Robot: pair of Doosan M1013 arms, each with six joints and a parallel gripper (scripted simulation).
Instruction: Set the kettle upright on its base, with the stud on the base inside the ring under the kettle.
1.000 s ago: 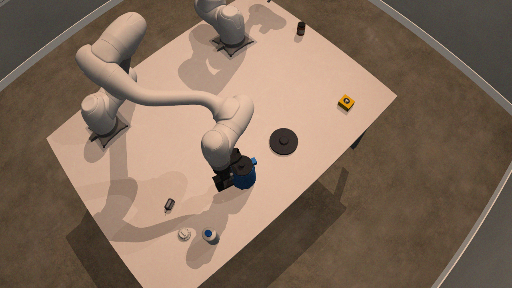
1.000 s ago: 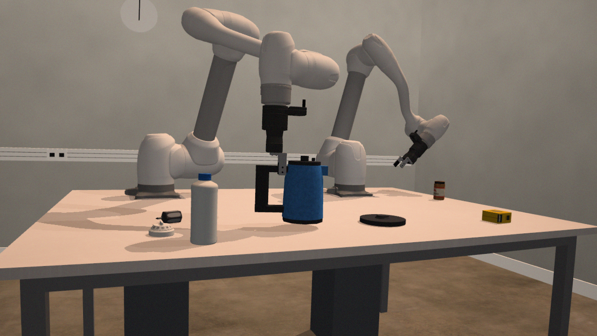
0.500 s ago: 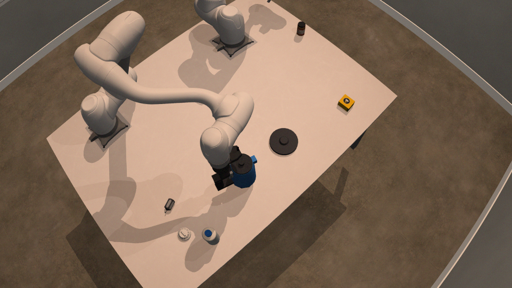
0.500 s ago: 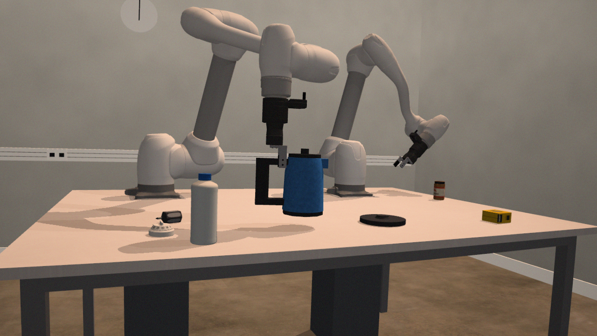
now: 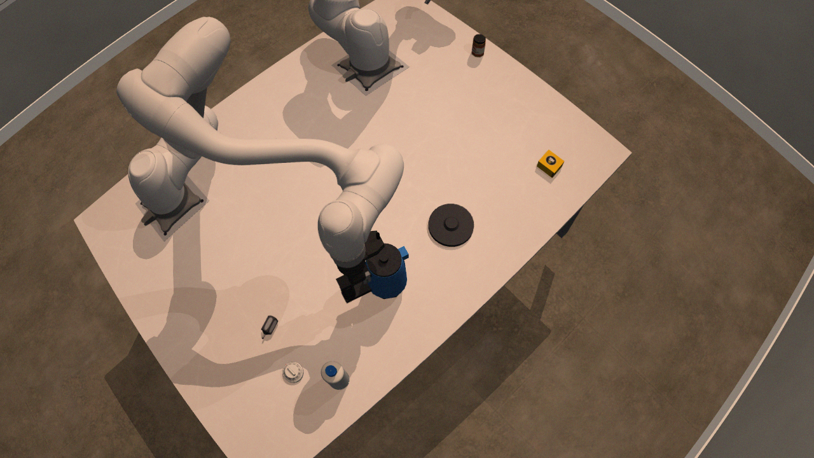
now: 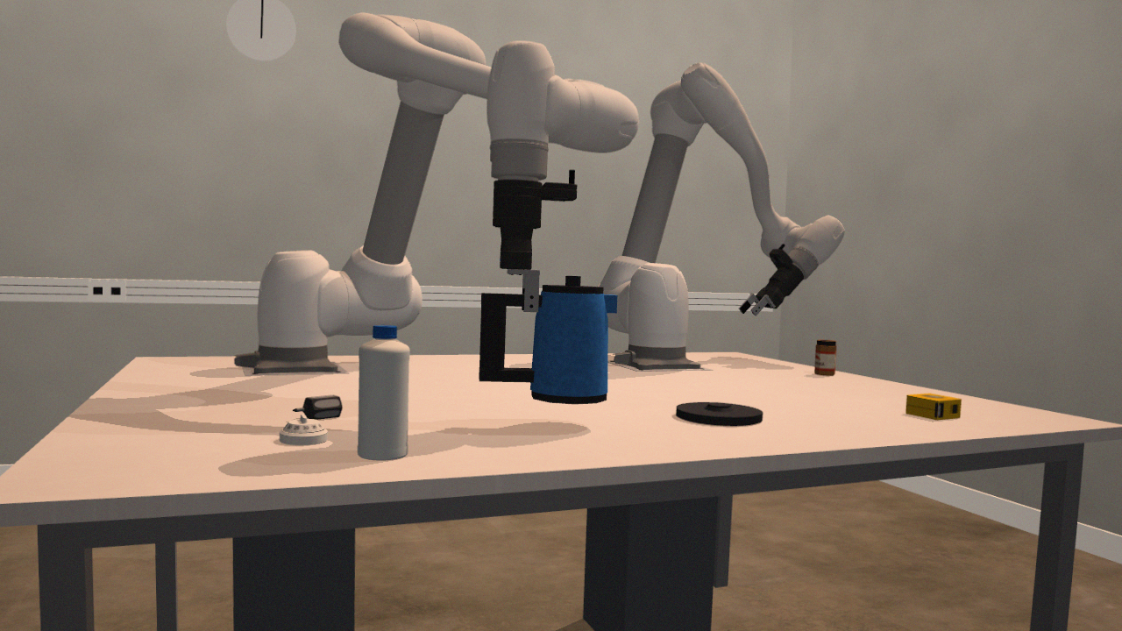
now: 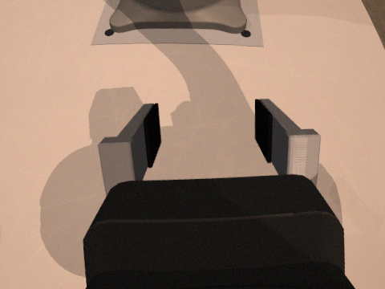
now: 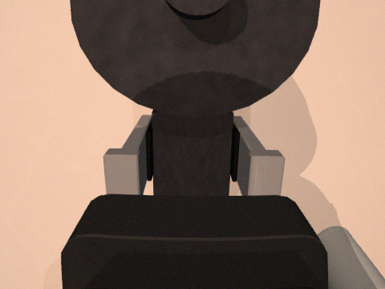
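Observation:
The blue kettle (image 5: 388,282) (image 6: 571,345) hangs upright, a little above the table. Its dark lid (image 8: 192,56) fills the top of the right wrist view, and its blue spout (image 6: 611,303) points away from the handle. My right gripper (image 6: 530,292) (image 8: 191,136) is shut on the top bar of the kettle's black handle (image 6: 493,337). The round black base (image 5: 439,234) (image 6: 698,414) lies flat on the table, apart from the kettle, with its stud (image 5: 451,222) facing up. The ring under the kettle is hidden. My left gripper (image 6: 751,308) (image 7: 207,120) is open and empty, high above the table.
A white bottle (image 5: 336,378) (image 6: 383,400), a white timer (image 5: 292,371) (image 6: 303,433) and a small dark tool (image 5: 269,324) (image 6: 322,407) stand or lie on the handle side. A yellow box (image 5: 550,162) (image 6: 933,405) lies beyond the base. A jar (image 5: 478,45) (image 6: 825,358) stands near the far edge.

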